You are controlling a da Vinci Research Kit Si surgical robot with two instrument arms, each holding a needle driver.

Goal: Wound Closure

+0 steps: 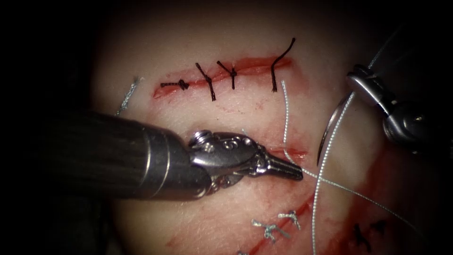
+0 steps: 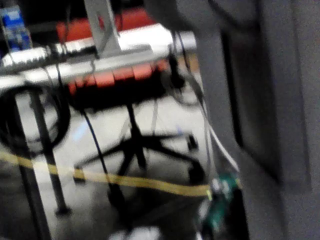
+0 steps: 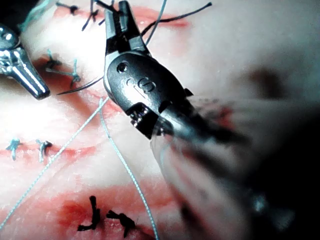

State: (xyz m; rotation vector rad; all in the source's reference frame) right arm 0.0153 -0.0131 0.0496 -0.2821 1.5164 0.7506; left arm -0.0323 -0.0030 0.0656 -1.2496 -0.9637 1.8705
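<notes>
My left tool lies low over the tissue with its jaws shut and nothing in them. It also shows in the right wrist view. The pale thread runs down to a short red cut, passes just beside the left tool's tip, then trails away to the right. My right tool is shut on the curved needle near its thread end. The needle hangs free of the tissue, right of that cut, point down.
A longer cut at the back carries several black stitches with upright tails. Pale knots sit on a lower cut, and black knots at the lower right. Red fluid stains the tissue there.
</notes>
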